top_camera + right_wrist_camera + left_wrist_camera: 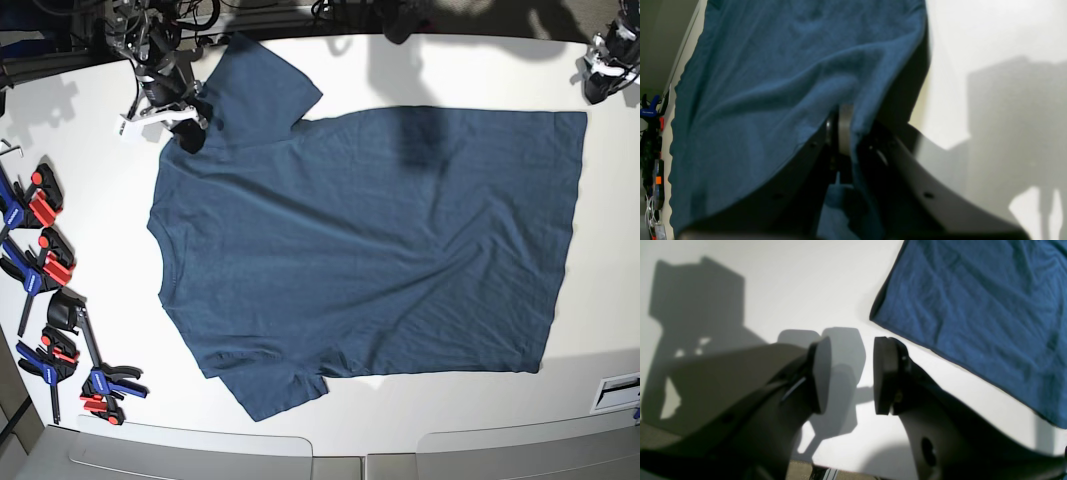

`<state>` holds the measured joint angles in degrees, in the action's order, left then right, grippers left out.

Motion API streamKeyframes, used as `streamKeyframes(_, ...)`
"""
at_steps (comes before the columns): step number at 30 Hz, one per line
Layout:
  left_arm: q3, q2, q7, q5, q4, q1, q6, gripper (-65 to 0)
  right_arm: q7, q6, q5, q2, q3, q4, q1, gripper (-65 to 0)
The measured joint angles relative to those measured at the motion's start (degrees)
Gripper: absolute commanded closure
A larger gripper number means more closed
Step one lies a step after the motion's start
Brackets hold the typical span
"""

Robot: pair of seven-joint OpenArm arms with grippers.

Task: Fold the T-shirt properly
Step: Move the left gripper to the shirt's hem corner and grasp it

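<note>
Right gripper (843,133) clamps T-shirt (370,250) shoulder; left gripper (851,373), jaws apart, should pinch the hem corner squarely.

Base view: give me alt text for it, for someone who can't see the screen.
A dark blue T-shirt lies spread flat on a white table, collar at the image's left and hem at its right. The right gripper pinches the cloth by the upper-left sleeve; the left gripper sits off the shirt's upper-right corner. Red-and-blue clamps line the table's left edge.

T-shirt (370,240): soft matt knit cloth, creased. Bench (90,150): smooth matt white. Left gripper's fingers (885,373): dark, matt pads.
</note>
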<state>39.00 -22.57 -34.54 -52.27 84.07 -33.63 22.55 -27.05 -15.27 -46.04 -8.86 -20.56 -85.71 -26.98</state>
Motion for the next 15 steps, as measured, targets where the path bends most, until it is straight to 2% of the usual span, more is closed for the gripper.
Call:
streamKeyframes(6,-1.9,0.0,-0.5,2.7,-0.1,3.5,0.0,-19.7,0.0,0.0,0.0,0.0,0.0,0.0,0.0,0.0)
streamKeyframes(15,-2.1,0.0,-1.0,2.6,-2.8,5.4,0.2,-19.7,0.0,0.0,0.0,0.0,0.0,0.0,0.0,0.0)
